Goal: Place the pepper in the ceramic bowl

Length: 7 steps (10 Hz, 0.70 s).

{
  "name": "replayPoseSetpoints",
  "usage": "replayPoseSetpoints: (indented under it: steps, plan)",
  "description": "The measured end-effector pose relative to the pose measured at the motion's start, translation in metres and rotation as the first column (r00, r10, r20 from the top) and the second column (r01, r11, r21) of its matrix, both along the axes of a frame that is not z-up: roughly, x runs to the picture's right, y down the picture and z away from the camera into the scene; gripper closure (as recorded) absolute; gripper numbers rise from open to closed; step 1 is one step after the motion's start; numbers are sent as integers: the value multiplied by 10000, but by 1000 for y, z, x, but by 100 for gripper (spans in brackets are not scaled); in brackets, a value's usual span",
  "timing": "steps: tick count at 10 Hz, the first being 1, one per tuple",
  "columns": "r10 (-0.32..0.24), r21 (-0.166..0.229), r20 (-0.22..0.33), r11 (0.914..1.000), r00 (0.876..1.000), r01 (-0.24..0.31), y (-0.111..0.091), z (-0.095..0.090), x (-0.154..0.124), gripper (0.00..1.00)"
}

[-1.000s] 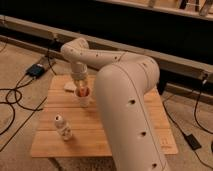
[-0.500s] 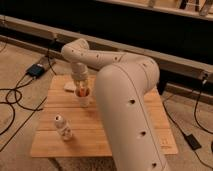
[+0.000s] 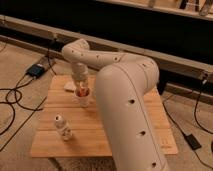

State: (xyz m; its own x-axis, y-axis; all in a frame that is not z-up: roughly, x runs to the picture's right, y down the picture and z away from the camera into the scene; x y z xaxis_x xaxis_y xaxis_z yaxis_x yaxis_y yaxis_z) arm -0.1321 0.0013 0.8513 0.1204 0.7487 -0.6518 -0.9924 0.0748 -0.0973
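Note:
My gripper [image 3: 81, 88] points down over the far left part of the wooden table [image 3: 105, 135]. A small red-orange pepper [image 3: 82, 92] sits right at its tip, at the mouth of a white cup [image 3: 83, 100] that stands under it. I cannot tell whether the pepper is held or rests in the cup. The dark purple-maroon ceramic bowl is out of view, possibly behind my arm.
A small white bottle [image 3: 63, 126] stands near the table's front left. A pale flat item [image 3: 69, 87] lies left of the cup. My large white arm [image 3: 130, 115] covers the table's right half. Cables and a box [image 3: 36, 70] lie on the floor to the left.

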Motion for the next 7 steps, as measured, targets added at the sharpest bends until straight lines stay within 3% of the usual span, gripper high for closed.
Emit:
replayPoseSetpoints:
  steps: [2, 7]
  plan:
    - [-33, -37, -11, 10000, 10000, 33, 1, 0, 1, 39]
    - [-112, -96, -32, 9999, 9999, 111, 3, 1, 1, 38]
